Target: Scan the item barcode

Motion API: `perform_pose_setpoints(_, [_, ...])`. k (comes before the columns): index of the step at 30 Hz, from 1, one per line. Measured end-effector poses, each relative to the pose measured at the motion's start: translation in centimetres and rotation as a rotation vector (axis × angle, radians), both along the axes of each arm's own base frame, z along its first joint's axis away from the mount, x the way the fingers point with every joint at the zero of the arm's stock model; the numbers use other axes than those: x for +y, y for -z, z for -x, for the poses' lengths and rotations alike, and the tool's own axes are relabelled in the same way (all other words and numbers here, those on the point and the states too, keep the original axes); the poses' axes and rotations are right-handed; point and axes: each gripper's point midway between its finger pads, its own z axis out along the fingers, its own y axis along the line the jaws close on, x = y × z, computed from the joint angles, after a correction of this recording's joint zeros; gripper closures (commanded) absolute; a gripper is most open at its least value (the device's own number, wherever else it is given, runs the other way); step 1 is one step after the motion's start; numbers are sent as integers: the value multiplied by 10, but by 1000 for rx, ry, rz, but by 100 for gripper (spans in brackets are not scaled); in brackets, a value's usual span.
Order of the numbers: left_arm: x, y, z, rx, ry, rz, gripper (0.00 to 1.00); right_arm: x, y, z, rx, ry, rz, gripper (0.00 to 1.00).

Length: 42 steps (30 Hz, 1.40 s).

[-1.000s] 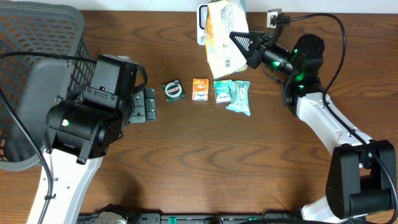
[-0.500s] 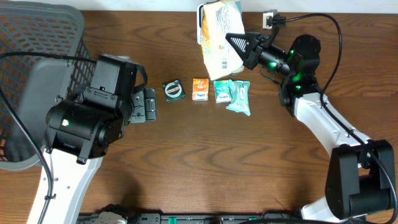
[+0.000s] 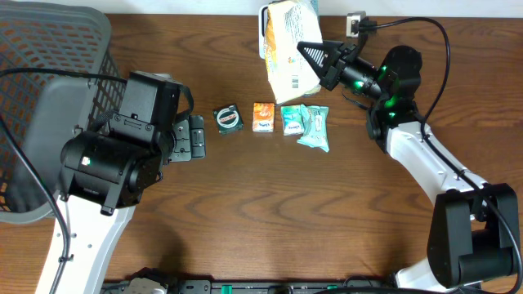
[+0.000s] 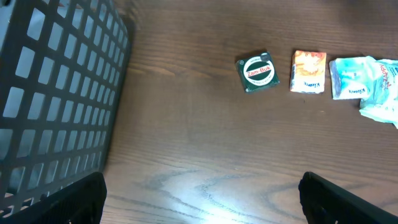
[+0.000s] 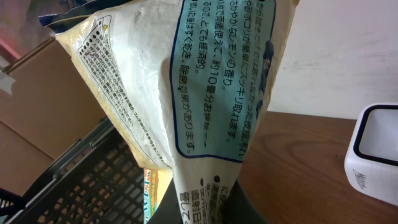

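**Holding the bag up by the white device**

Gripping a large printed bag [image 3: 288, 49], the right hand [image 3: 310, 52] is clamped shut on the bag's lower end. It holds the bag up off the table [image 3: 270, 212] near the far edge. From overhead the bag overlaps a white device with a dark window [image 3: 264, 34], covering most of it. In the right wrist view the bag [image 5: 186, 81] fills most of the picture, showing a pale blue panel of Japanese print and a yellowish side. The white device [image 5: 373, 162] stands on the table to the right, apart from the bag.

The left hand [image 4: 199, 202] is spread as wide as it goes and has hold of nothing. Only its two dark fingertips [image 4: 62, 199] show, at the bottom corners of the left wrist view, above bare wood. It hangs over the left part of the table, just beside a black mesh basket [image 3: 49, 49].

A short row of small goods lies on the table below the bag: a green round-labelled tin [image 3: 228, 119], an orange packet [image 3: 263, 117] and two teal packets [image 3: 304, 124]. The teal pair touch each other; the tin and the orange packet lie apart.
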Motion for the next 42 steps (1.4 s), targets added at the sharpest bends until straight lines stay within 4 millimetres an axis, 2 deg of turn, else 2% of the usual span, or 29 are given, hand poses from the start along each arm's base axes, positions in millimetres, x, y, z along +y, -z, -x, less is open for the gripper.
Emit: perform_pose_setpoints(42, [0,0,0,0,0,0,2,5,1,1,6,-2,1,99])
